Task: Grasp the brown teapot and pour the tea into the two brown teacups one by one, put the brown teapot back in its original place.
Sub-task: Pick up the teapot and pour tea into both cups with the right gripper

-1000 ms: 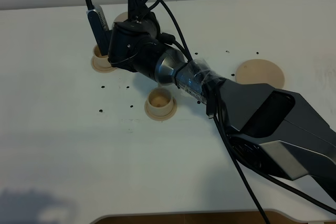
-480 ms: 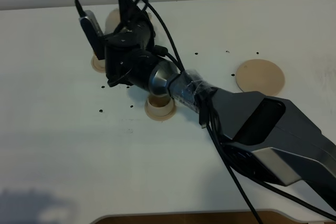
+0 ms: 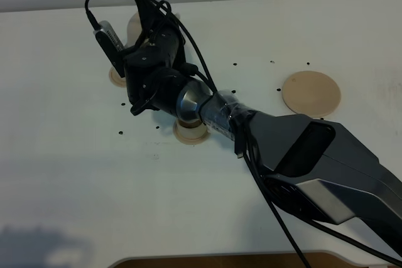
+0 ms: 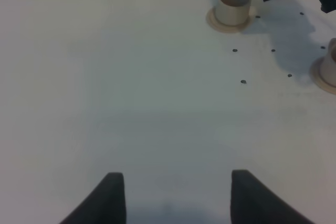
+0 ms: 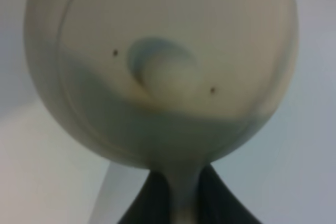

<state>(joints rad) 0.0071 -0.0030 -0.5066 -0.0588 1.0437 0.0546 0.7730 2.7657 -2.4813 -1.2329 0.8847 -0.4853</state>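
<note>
My right gripper [image 3: 147, 10] reaches across to the far left and is shut on the loop handle of the brown teapot [image 3: 133, 24], which it holds off the table. In the right wrist view the teapot [image 5: 163, 51] fills the frame, its lid knob facing the camera and its handle between the fingers [image 5: 220, 203]. One brown teacup [image 4: 232, 4] on its saucer [image 3: 117, 78] stands just below the teapot. The other teacup [image 3: 188, 132] is mostly hidden under the arm. The wide round saucer [image 3: 311, 93] lies bare at the right. My left gripper [image 4: 173, 182] hovers open over the bare table.
Small dark specks [image 3: 120, 132] dot the white table [image 3: 75, 174] around the cups. The right arm's cables [image 3: 276, 218] trail over the table's front. The table's front edge [image 3: 220, 258] shows a brown cut-out.
The right arm has moved only slightly with the teapot. It now covers most of the nearer cup.
</note>
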